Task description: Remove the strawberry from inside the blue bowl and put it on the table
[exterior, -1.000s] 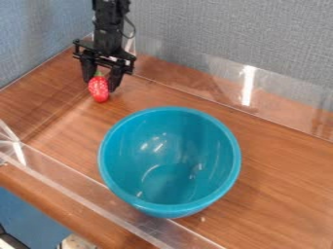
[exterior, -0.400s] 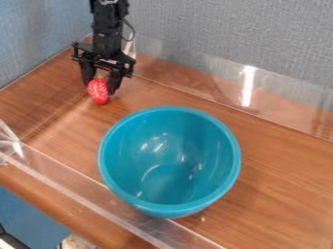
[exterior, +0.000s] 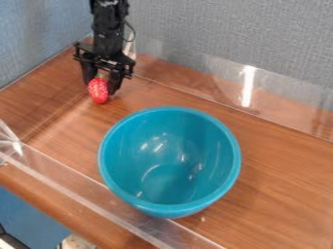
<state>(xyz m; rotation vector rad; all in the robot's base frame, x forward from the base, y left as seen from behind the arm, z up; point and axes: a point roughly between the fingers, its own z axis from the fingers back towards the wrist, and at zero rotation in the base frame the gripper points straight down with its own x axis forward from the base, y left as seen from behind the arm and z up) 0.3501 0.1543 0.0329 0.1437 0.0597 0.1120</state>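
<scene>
**Barely anything has moved since the earlier frame**

Nearest the claw (exterior: 101, 78), the toy strawberry (exterior: 99, 90) sits right at its fingertips, upon the wooden surface (exterior: 65, 117); whether it is gripped I cannot tell. Well apart lies the teal-blue bowl (exterior: 169, 161).

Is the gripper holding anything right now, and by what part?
The gripper appears to hold the strawberry, fingers around its upper end.
</scene>
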